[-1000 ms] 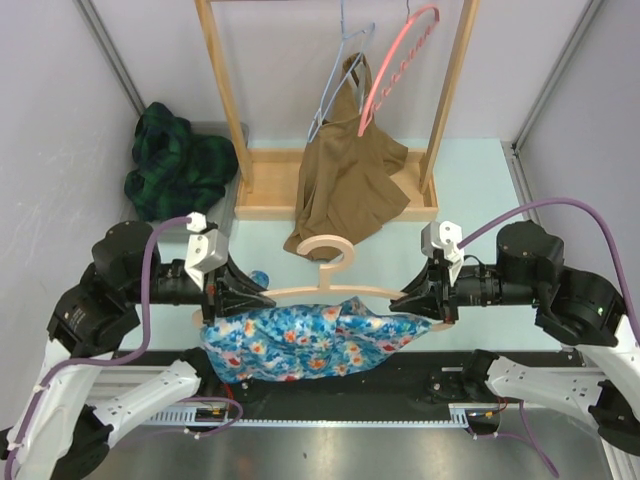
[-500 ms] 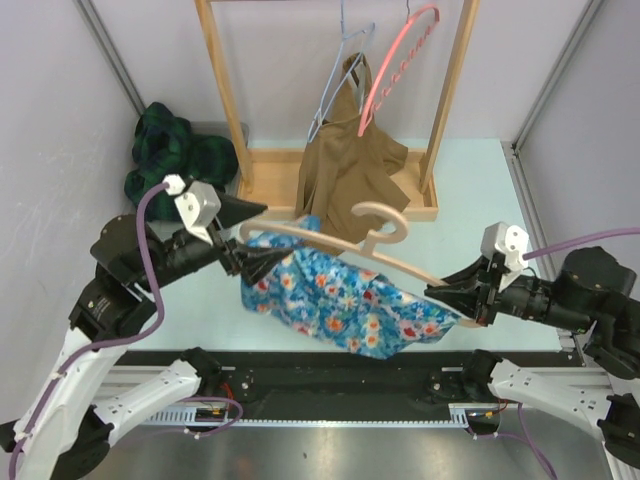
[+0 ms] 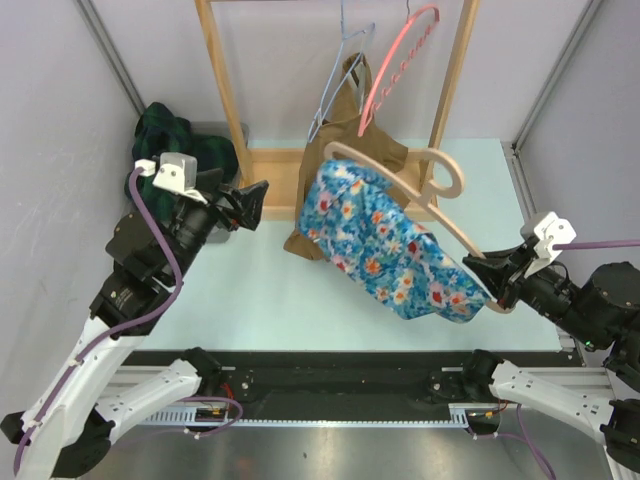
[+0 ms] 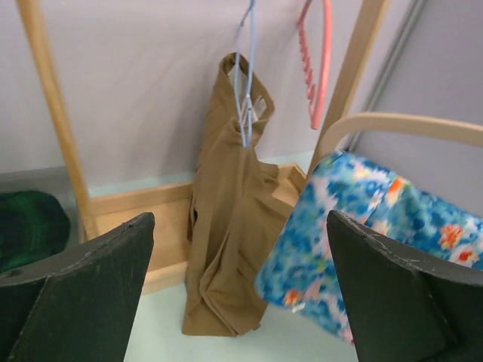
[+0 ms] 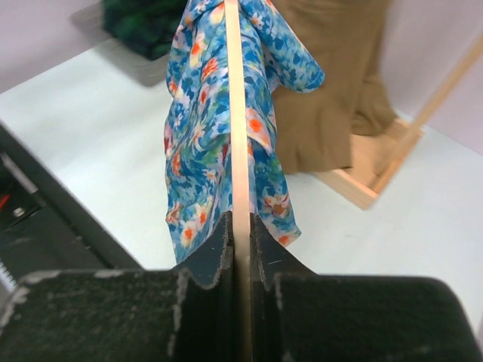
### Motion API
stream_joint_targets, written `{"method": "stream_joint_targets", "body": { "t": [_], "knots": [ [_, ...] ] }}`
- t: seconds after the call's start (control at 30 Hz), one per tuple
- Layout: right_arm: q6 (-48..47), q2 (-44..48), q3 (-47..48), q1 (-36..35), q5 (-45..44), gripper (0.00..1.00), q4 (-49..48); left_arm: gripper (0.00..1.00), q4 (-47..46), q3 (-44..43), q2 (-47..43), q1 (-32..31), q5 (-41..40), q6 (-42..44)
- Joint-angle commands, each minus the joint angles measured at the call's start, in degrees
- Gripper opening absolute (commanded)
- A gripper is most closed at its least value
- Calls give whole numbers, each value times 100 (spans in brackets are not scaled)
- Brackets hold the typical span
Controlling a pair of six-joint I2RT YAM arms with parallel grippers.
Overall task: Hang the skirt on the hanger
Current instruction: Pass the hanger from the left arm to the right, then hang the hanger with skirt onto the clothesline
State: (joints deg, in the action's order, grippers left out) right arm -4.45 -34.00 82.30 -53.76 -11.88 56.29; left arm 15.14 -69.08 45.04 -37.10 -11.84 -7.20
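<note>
The blue floral skirt point(image 3: 395, 250) hangs draped over a pale wooden hanger point(image 3: 457, 176), which is tilted and held up in the air in front of the rack. My right gripper point(image 3: 497, 280) is shut on the hanger's lower right end; in the right wrist view the hanger point(image 5: 235, 113) runs straight out from between the jaws, with the skirt point(image 5: 196, 136) falling on both sides. My left gripper point(image 3: 252, 203) stands open, left of the skirt and apart from it. In the left wrist view the skirt point(image 4: 377, 219) and the hanger point(image 4: 407, 124) lie to the right.
A wooden clothes rack point(image 3: 235, 110) stands at the back. On it hang a brown garment point(image 3: 345, 180) on a thin blue hanger and a bare pink hanger point(image 3: 400, 60). A dark green plaid garment point(image 3: 175, 160) lies at the back left.
My left gripper opened, let go of the hanger's left end and rose toward the back left. The right gripper swung the hanger with the skirt up and to the right.
</note>
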Motion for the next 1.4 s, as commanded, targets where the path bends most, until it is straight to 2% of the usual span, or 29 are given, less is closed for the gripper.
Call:
{"method": "stream_joint_targets", "body": {
  "t": [0.0, 0.13, 0.3, 0.4, 0.6, 0.8, 0.9, 1.07, 1.23, 1.37],
  "knots": [
    [-3, 341, 32, -126, -1254, 0, -821, 100, -362, 228, -153, 19, -522, -238],
    [-109, 631, 31, -380, -2166, 0, -1199, 100, -336, 351, -206, 19, -513, -299],
    [-214, 710, 31, -785, -2845, 0, -1384, 100, -318, 465, -241, 19, -513, -352],
    [-249, 614, 40, -1057, -3694, 0, -1559, 100, -309, 501, -259, 10, -504, -361],
    [-653, -299, 67, -1330, -4919, 0, -2270, 100, -248, 597, -302, 19, -460, -457],
    [-1188, -985, 75, -1330, -5315, 0, -3641, 99, -187, 720, -434, 19, -328, -694],
    [-1295, -1459, 198, -1322, -5569, 0, -3994, 100, -151, 782, -522, 19, -232, -774],
    [-796, -2119, 741, -797, -5580, 0, -3671, 100, -72, 791, -610, 19, -170, -827],
    [337, -2488, 1182, 66, -4886, 0, -2810, 100, -20, 799, -671, 19, -91, -888],
    [743, -2708, 1437, 646, -4185, 0, -2431, 100, 24, 843, -663, 10, -56, -915]
  ]
}}
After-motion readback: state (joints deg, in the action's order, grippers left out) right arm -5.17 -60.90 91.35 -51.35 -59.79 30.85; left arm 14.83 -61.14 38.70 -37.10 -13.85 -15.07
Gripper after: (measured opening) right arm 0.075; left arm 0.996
